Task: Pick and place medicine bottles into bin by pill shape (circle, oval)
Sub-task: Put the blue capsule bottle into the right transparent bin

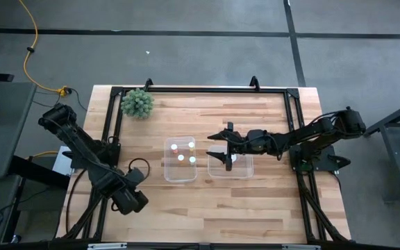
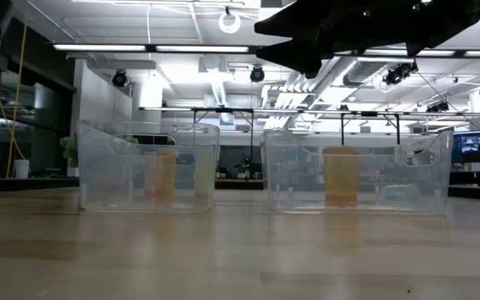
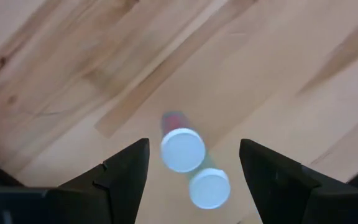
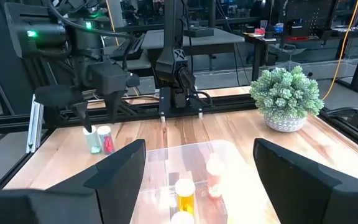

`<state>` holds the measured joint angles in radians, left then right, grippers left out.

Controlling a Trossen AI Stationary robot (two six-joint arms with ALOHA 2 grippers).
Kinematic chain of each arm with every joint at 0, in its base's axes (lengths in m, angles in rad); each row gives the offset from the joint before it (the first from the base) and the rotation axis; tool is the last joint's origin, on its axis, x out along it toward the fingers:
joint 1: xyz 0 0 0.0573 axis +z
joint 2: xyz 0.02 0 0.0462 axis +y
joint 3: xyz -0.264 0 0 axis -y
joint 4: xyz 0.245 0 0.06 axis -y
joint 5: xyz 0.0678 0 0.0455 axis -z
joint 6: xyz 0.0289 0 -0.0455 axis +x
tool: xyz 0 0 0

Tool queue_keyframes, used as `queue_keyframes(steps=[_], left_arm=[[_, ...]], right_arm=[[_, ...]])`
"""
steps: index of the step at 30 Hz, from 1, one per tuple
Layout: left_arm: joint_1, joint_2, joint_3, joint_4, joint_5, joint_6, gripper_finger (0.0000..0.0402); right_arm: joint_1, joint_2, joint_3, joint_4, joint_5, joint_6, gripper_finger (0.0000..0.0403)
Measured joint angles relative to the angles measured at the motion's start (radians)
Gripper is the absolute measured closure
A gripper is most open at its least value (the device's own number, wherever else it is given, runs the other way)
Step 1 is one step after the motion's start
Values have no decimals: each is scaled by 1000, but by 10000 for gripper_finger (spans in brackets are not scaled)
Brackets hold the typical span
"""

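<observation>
Right gripper spread above right clear plastic tub at frame centre; left gripper spread over two white-capped medicine bottles, lower left.

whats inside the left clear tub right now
Four white-capped medicine bottles stand inside the left tub. The low view shows orange and pale bodies through its wall. The pill shapes inside them cannot be seen.

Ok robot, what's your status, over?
Left claw open, hovering over two bottles on the table. Right claw open, empty, above the right tub. Nothing in the way.
</observation>
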<state>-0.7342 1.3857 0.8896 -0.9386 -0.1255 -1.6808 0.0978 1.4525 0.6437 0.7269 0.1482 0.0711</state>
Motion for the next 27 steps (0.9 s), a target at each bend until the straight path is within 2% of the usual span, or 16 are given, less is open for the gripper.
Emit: queue_keyframes(steps=[3,6,13,20,27], left_arm=[[-17,0,-22,-3,-22,-51,161],[-23,0,-63,10,12,-79,161],[-12,0,-80,28,-21,-47,161],[-13,0,-80,28,26,-47,163],[-21,0,-80,32,31,-62,210]], right_arm=[[0,0,0,0,0,0,112],[0,0,0,0,0,9,112],[0,0,0,1,0,8,112],[0,0,0,1,0,8,112],[0,0,0,-5,0,8,112]])
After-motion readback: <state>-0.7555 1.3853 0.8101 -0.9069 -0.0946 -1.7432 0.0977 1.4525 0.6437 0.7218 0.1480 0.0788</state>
